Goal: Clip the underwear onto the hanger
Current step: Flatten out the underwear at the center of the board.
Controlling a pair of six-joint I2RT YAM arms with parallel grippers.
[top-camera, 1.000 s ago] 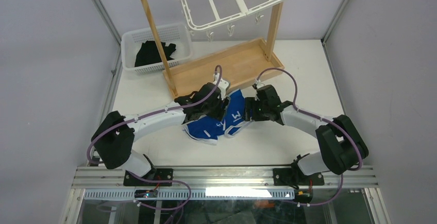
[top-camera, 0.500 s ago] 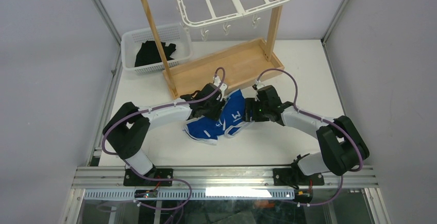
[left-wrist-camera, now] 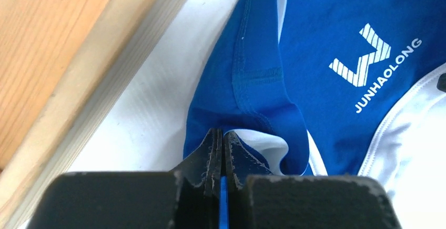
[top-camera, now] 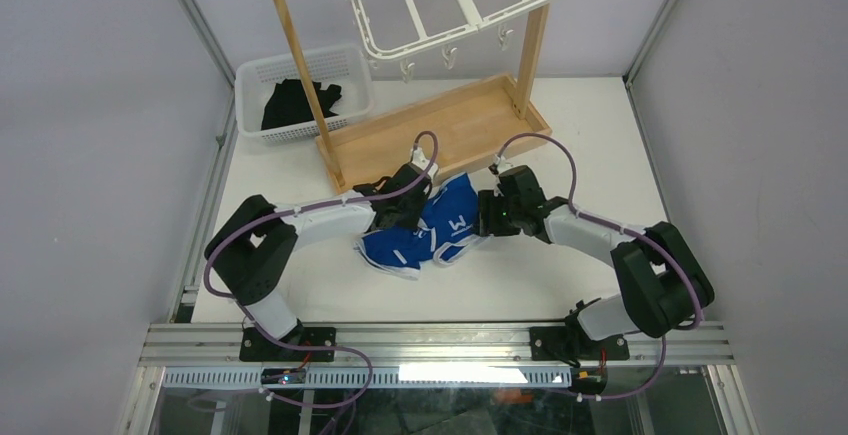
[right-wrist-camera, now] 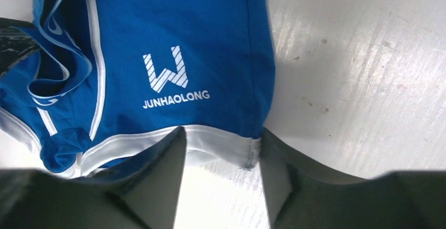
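Whereas right fingers (right-wrist-camera: pixel 158 187) stay open, left fingers (left-wrist-camera: pixel 202 163) have now pinched the underwear (left-wrist-camera: pixel 336 39).

underwear (top-camera: pixel 452 213) 1 | hanger (top-camera: pixel 476 25) 1 | rack (top-camera: pixel 440 127) 1 | basket (top-camera: pixel 345 65) 1 | black garment (top-camera: pixel 295 103) 1

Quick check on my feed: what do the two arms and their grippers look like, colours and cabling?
Both match: the left arm and right arm have white links between bulky black joint housings, with a purple cable looped along each. The left gripper and right gripper have black tapered fingers, which look rough and scuffed on the left. No markings are visible.
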